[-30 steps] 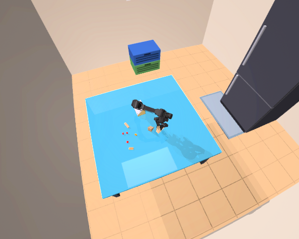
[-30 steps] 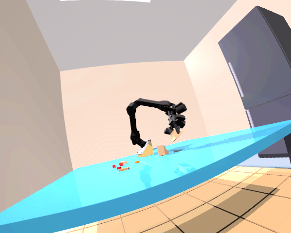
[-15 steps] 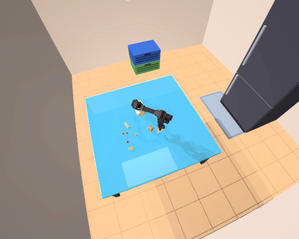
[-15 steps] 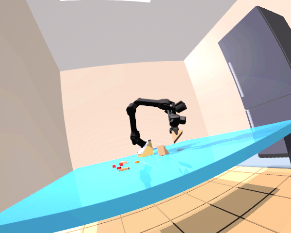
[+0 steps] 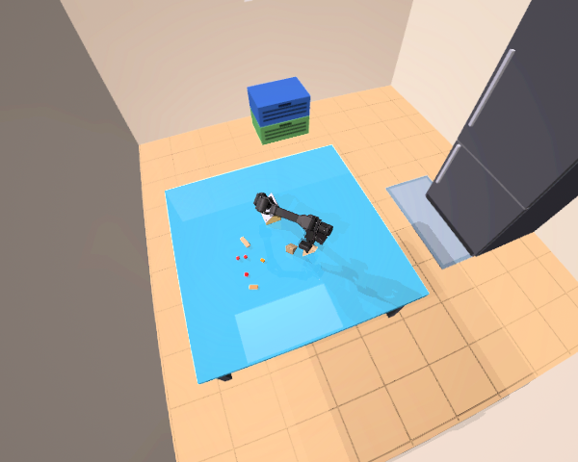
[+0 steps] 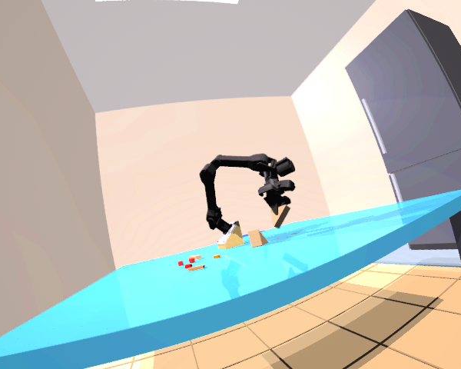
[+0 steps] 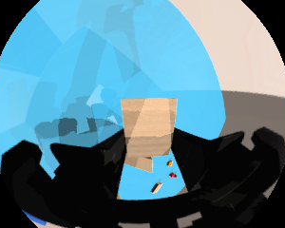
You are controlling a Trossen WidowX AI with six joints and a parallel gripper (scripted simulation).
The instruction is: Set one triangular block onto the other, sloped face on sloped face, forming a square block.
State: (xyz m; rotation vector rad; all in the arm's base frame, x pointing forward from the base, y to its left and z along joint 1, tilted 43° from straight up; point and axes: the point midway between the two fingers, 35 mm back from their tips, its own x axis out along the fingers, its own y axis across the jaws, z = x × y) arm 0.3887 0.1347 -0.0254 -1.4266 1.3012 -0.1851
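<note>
One wooden triangular block point(image 5: 291, 248) point(image 6: 257, 238) rests on the blue table point(image 5: 209, 328) point(image 6: 104, 314); part of it shows in the wrist view point(image 7: 142, 163) behind the held block. My gripper point(image 6: 277, 208) point(image 7: 146, 129) is shut on the other wooden triangular block point(image 5: 310, 250) point(image 6: 280, 217) point(image 7: 149, 119). It holds that block tilted, in the air above the table. In the exterior view the held block is higher than the resting block and to its right, with a gap between them. The gripper partly hides the held block in the top view.
The arm's base stands by a white and yellow wedge-shaped mount point(image 5: 272, 219) point(image 6: 233, 238). Small red pieces point(image 5: 246, 274) point(image 6: 180, 263), an orange piece point(image 5: 262, 260) point(image 6: 216, 256) and two tan pieces, one of them a small bar point(image 5: 245, 242), lie on the table left of the resting block.
</note>
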